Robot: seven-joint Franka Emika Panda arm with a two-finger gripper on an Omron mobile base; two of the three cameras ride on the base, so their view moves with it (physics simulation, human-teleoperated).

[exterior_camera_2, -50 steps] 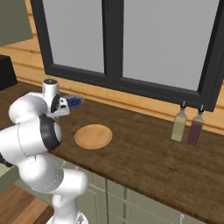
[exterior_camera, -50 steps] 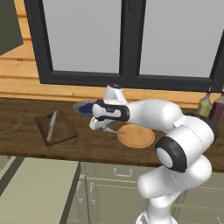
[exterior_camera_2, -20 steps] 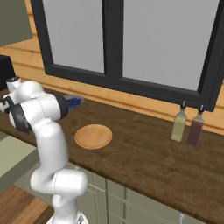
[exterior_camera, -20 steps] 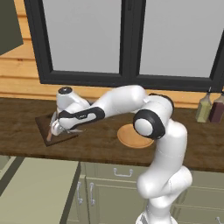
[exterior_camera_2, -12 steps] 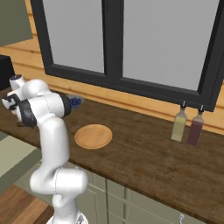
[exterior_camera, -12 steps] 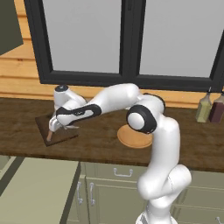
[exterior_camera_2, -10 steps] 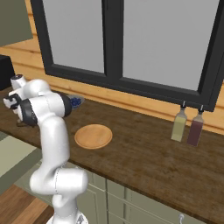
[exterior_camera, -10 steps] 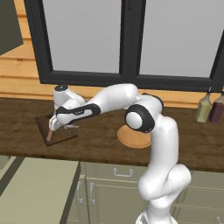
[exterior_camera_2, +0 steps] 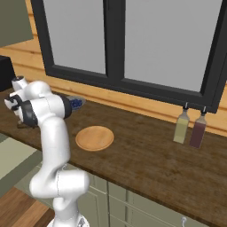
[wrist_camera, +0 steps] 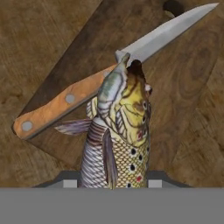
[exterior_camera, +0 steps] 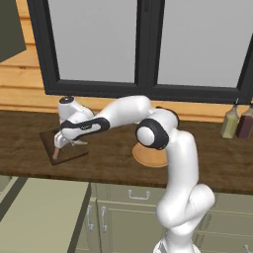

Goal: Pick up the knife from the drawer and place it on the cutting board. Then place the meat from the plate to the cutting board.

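Here the hand (exterior_camera: 63,143) is closed on a speckled yellow-brown fish (wrist_camera: 118,135), the meat of the task, and holds it head-forward over the thin dark-brown rectangular wooden cutting board (wrist_camera: 109,35). The fish reaches forward from between the fingers, and its head is directly over the small knife with the pale silver blade and tan-brown wooden handle (wrist_camera: 65,103), which lies flat on the board just ahead of the hand. I cannot tell if the head already touches the knife.

To do this step well, I think the fish should go down beside the knife, not across it, on the bare board that lies beyond the blade, and the hand should open only when the fish rests on the wood. The near corner of the board is just under the hand, so a release too close could leave the tail hanging over the edge onto the brown wooden bench (exterior_camera: 113,163).

Behind the hand along the arm, the round tan-orange wooden plate (exterior_camera_2: 94,138) is now bare and well apart.
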